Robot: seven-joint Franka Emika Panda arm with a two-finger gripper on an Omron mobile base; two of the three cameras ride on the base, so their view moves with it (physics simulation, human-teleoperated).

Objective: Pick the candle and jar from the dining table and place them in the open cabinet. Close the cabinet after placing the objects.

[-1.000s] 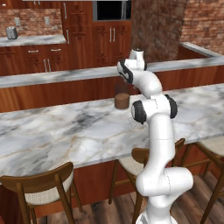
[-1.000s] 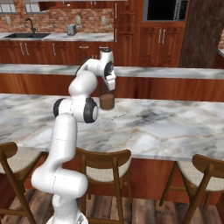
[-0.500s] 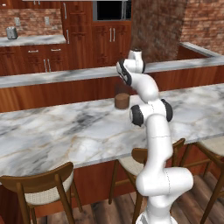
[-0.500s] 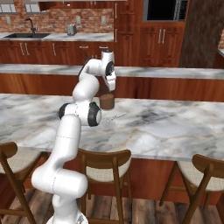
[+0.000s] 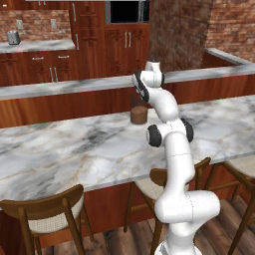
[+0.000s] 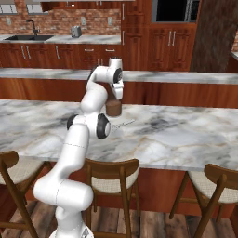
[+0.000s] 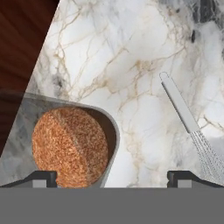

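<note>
Brown crumbs fill the bottom half of the jar [image 5: 139, 114], which stands on the far side of the marble dining table [image 5: 60, 149], right under the hand. In the last second the arm has sunk a little toward it, while the gripper [image 7: 112, 177] has kept its fingers wide apart and holds nothing. So I think the grab is close, but in the hand view the jar sits by one finger, not between them, and a whisk [image 7: 183, 113] lies near.

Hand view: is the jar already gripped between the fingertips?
No. The jar sits low at the left beside one fingertip, while the gripper stands wide open over bare marble of the dining table.
</note>
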